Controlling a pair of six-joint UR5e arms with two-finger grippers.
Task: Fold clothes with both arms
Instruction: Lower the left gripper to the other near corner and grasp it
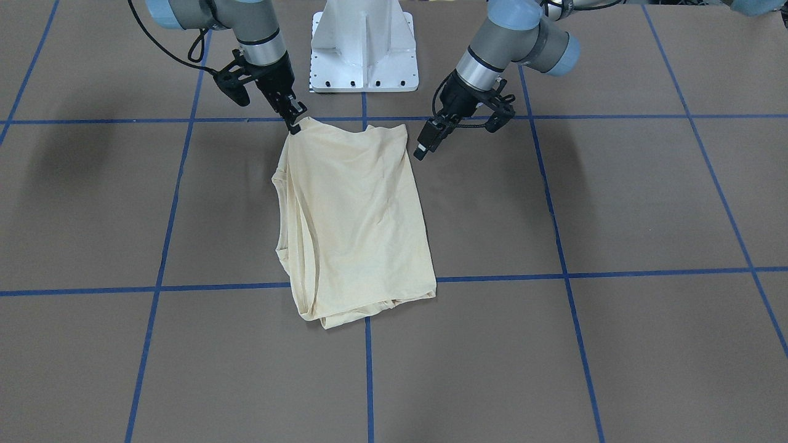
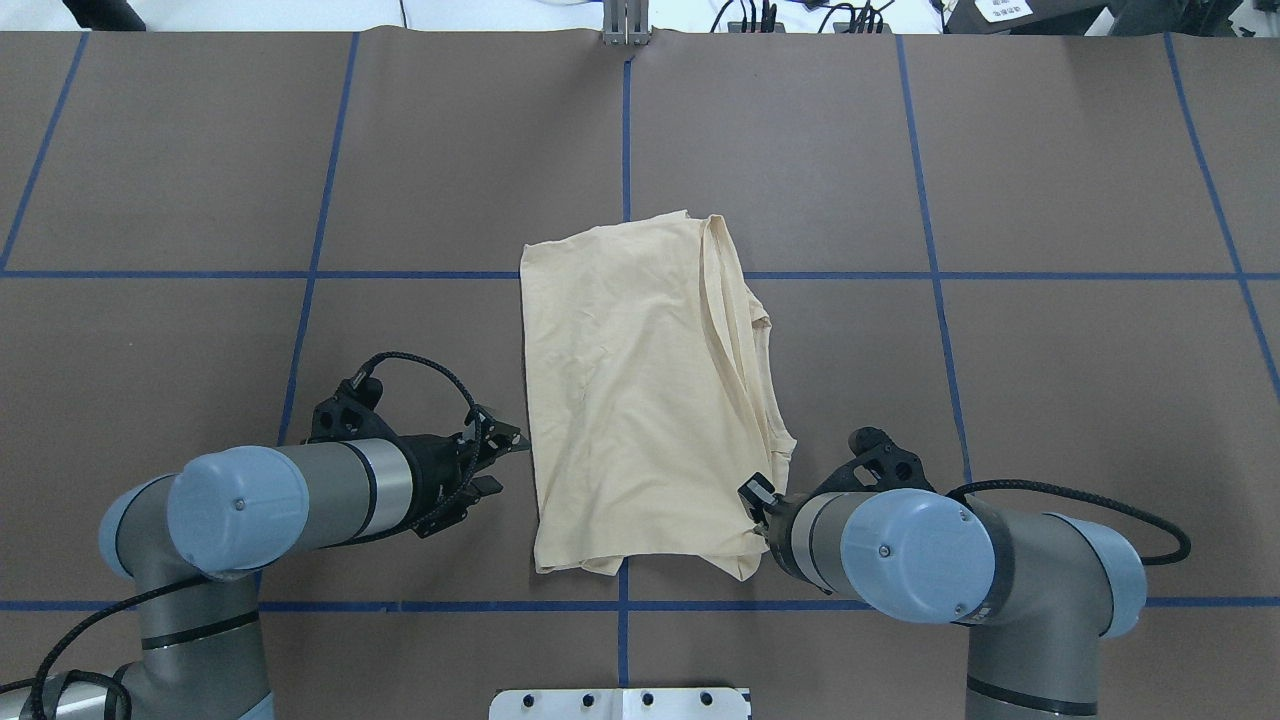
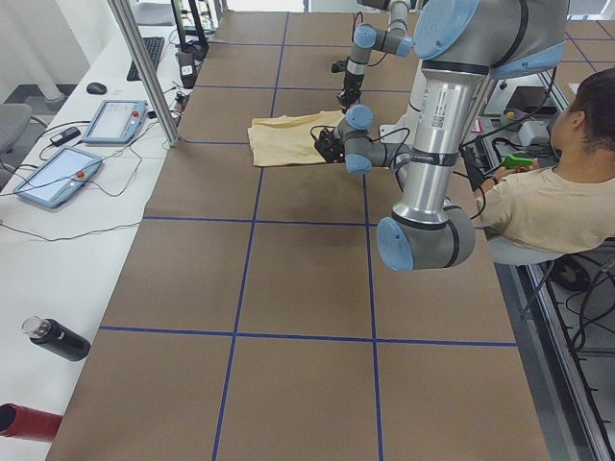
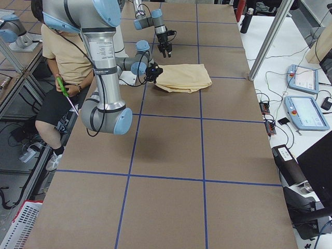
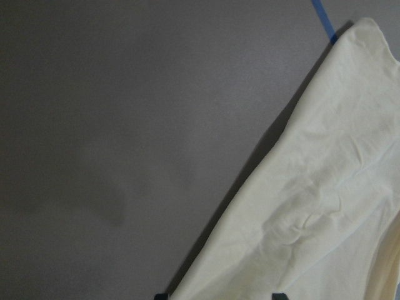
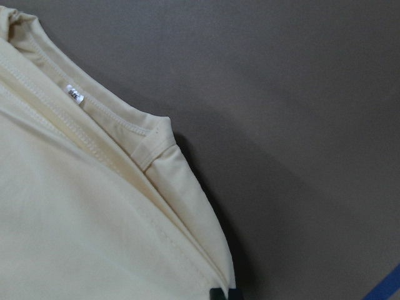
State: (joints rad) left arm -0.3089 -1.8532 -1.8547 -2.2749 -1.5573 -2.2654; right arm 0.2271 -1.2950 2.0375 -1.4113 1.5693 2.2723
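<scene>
Front view: shirt (image 1: 357, 215) at centre of table (image 1: 615, 203), plain cream side up, folded to rough rectangle, long axis 12–6. Right gripper (image 1: 295, 122) pinches its 11 o'clock corner. Left gripper (image 1: 423, 146) spread, just beside 1 o'clock corner.
Overhead: layered edges toward 3. Right gripper clamped on 5 o'clock corner.
Right wrist: neck tag (image 6: 75, 95) at 10 o'clock.
Left wrist: shirt edge runs 1–7.

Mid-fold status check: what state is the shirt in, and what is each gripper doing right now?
T-shirt: folded into a rough rectangle, lying on the table, print hidden.
Neck tag: exposed along the collar edge.
Right gripper: shut on the T-shirt's corner nearest the robot.
Left gripper: open at the T-shirt's opposite edge, gripping nothing.
</scene>
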